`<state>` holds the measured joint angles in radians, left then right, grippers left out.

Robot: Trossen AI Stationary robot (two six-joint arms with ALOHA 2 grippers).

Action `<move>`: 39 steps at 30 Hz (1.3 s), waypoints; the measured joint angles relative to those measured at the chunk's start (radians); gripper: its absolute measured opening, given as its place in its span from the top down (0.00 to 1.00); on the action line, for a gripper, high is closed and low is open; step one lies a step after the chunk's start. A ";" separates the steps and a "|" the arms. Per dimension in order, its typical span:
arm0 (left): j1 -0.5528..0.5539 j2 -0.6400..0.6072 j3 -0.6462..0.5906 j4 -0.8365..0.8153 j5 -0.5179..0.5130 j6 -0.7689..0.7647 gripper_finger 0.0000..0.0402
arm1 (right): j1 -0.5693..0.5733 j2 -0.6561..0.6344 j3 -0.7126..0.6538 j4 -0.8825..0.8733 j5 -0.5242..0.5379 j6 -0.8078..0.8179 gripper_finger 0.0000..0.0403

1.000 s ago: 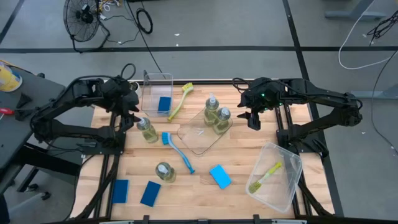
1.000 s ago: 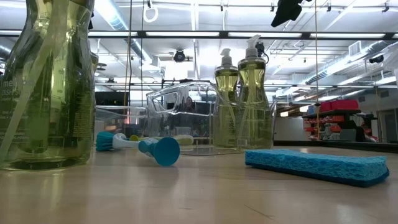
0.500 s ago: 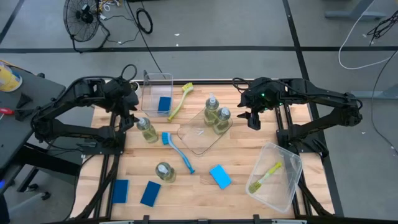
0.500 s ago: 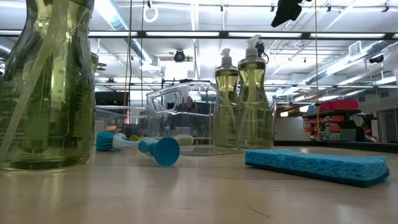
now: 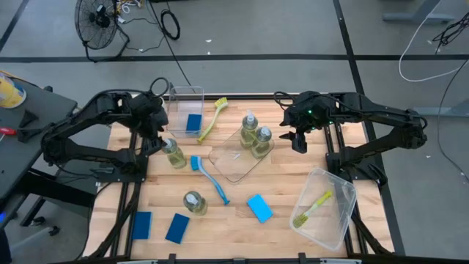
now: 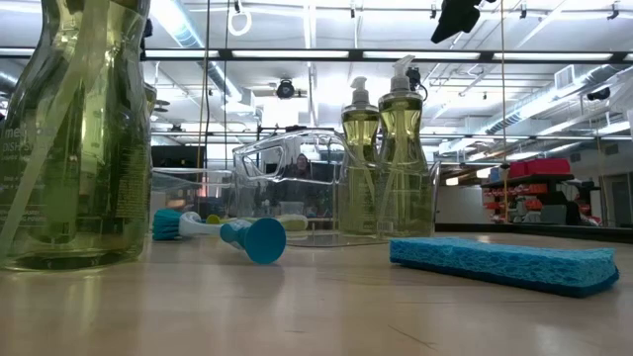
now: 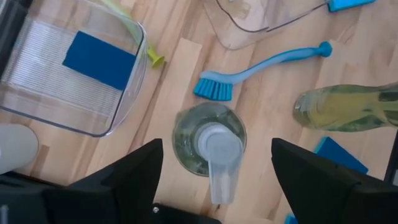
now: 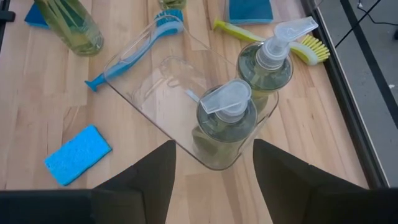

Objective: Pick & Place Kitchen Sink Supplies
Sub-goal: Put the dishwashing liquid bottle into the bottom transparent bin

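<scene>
Hovering left claw [image 7: 211,171], wide open and empty, over bottle [image 7: 209,139] on bench [image 5: 227,216] at 9 o'clock of tray [image 5: 238,163] | right claw [image 8: 211,171] parted, empty, above tray's bottles | risk: off-centre closing tips bottle

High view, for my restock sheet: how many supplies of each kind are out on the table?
Bottles: 4
Sponges: 4
Brushes: 3
Total: 11
</scene>
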<state>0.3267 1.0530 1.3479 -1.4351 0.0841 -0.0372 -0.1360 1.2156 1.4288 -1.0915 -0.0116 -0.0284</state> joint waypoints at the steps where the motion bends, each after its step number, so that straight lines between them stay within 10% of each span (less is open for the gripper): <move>1: 0.000 0.010 0.000 0.001 0.000 0.000 0.23 | 0.000 0.000 0.000 0.001 0.000 0.000 0.47; 20: -0.063 0.175 0.000 -0.077 -0.007 0.049 0.24 | 0.000 0.000 0.000 0.007 0.057 -0.014 0.47; 39: -0.063 0.200 0.000 -0.087 -0.021 0.049 0.50 | 0.000 0.000 0.000 0.053 0.057 -0.018 0.47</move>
<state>0.2642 1.2526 1.3483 -1.5217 0.0635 0.0120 -0.1358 1.2156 1.4292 -1.0382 0.0456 -0.0466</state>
